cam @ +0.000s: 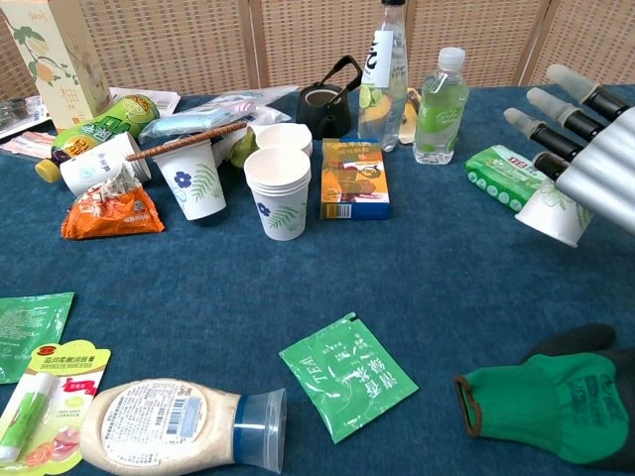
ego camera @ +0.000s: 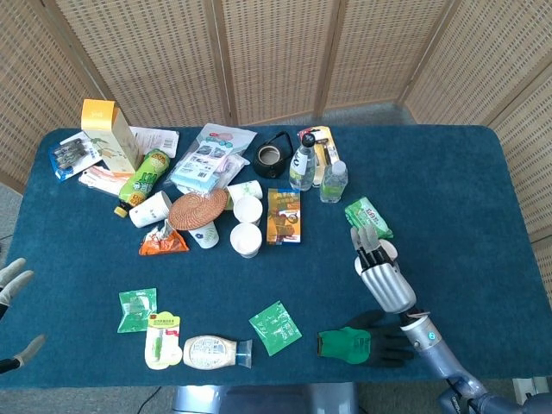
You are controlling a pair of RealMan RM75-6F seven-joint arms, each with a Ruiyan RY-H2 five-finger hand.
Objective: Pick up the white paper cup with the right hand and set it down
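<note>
The white paper cup (cam: 549,211) with a green leaf print hangs tilted above the table (ego camera: 483,190) at the right side, its open mouth turned down and to the left. The right hand (cam: 585,159) grasps it from the right, the fingers (cam: 544,129) stretched over the top of the cup and pointing left. In the head view the cup is almost wholly hidden under the right hand (ego camera: 379,272). Just left of the cup and further away lies a green packet (cam: 501,175). Straight in front of the cup, a green and black glove (cam: 551,402) lies flat on the table. Well to the left stand a stack of paper cups (cam: 278,193) and an orange box (cam: 352,178). The left hand (ego camera: 13,285) shows only at the far left edge of the head view, empty, fingers apart.
</note>
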